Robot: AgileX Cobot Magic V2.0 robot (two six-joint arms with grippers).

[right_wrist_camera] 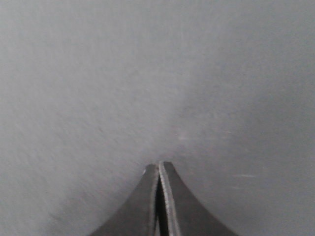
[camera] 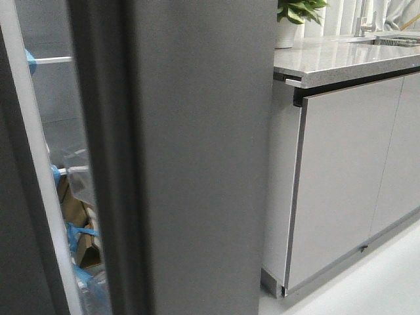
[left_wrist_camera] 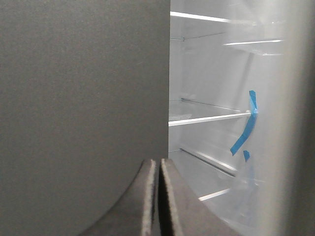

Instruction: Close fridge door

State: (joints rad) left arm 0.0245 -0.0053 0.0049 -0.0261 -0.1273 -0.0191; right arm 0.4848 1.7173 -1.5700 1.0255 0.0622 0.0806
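While the fridge door (camera: 203,157) stands ajar, filling the front view beside the grey cabinets (camera: 341,177), we keep our left tool (left_wrist_camera: 158,169) pinched together at its edge and our right tool (right_wrist_camera: 160,172) likewise closed, empty, against its face.

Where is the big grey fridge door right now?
In the front view, the tall matte dark-grey fridge door fills the middle, not fully shut, between the white fridge shelves on the left and the light-grey glossy cabinet on the right.

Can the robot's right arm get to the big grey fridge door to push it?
Probably yes. The right gripper, shut, points straight at the fridge door, with nothing between them. Whether it is touching is unclear.
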